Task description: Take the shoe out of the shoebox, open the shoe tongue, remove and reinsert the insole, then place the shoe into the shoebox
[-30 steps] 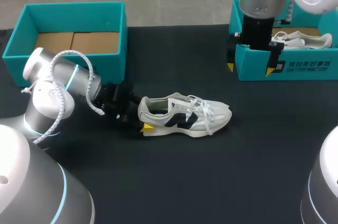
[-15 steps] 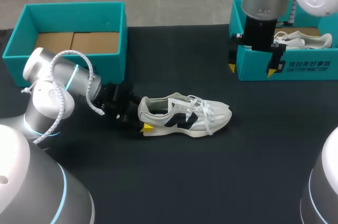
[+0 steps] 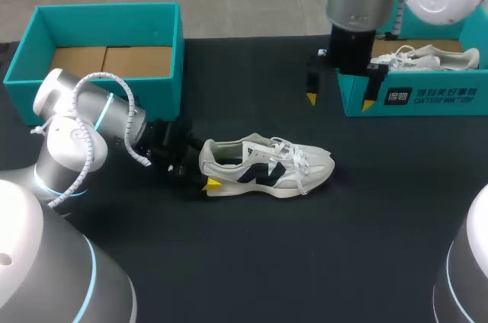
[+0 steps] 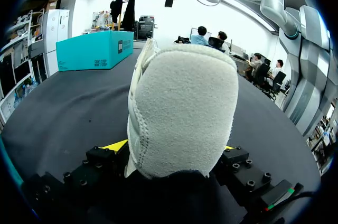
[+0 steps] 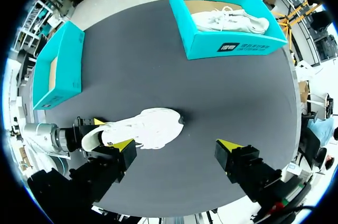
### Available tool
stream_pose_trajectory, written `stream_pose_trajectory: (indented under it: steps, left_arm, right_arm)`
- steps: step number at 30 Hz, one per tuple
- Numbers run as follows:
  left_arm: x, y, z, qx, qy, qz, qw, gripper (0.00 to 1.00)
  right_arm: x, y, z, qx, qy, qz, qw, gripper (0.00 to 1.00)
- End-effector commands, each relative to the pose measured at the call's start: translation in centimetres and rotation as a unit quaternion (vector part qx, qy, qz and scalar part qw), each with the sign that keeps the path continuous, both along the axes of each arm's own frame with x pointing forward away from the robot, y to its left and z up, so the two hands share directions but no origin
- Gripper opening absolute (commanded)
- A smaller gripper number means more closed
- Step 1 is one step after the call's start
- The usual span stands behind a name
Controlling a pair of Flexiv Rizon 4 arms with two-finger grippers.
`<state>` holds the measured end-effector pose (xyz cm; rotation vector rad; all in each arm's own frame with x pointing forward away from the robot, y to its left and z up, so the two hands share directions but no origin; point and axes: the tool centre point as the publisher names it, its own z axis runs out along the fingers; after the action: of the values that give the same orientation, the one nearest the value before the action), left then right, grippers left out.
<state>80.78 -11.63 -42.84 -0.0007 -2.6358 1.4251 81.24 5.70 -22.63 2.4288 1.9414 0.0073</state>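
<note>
A white sneaker [image 3: 267, 164] with dark side markings lies on its sole on the black table [image 3: 252, 262], toe pointing right. My left gripper [image 3: 204, 172] is at its heel, and the left wrist view shows the suede heel [image 4: 179, 108] filling the gap between the two yellow-tipped fingers, so the gripper is shut on it. My right gripper [image 3: 339, 100] hangs open high over the table, just left of the right-hand teal shoebox [image 3: 412, 96], with nothing between its fingers. From the right wrist view the sneaker [image 5: 142, 129] lies far below, ahead of the right gripper [image 5: 177, 155].
The right shoebox holds another white shoe [image 3: 423, 56]. A second teal box [image 3: 107, 33] with a bare cardboard floor stands at the back left. My left arm [image 3: 84, 129] lies low along the table, left of the sneaker.
My right arm has swung left, away from the right shoebox's front wall towards the table's middle. The left arm and the sneaker have not moved.
</note>
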Motion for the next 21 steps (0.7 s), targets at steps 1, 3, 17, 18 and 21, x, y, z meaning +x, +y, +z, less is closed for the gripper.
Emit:
stream_pose_trajectory:
  steps: [1,3,17,18,21]
  left_arm:
    - [0.2,-0.1,-0.4,0.0,0.001,-0.001,1.0,0.0]
    - [0.2,-0.1,-0.4,0.0,0.001,-0.001,1.0,0.0]
    - [0.2,-0.1,-0.4,0.0,0.001,-0.001,1.0,0.0]
    - [0.2,-0.1,-0.4,0.0,0.001,-0.001,1.0,0.0]
    - [0.2,-0.1,-0.4,0.0,0.001,-0.001,1.0,0.0]
  right_arm:
    - [0.1,3.7,0.0,-0.022,0.001,0.006,1.0,1.0]
    - [-0.1,5.3,-0.1,-0.023,-0.001,0.016,1.0,1.0]
    - [-2.8,12.8,-2.7,-0.074,0.027,0.049,0.996,1.0]
    - [-2.9,13.3,-3.0,-0.071,0.028,0.05,0.996,1.0]
    - [-3.0,14.6,-4.2,-0.079,0.036,0.057,0.995,1.0]
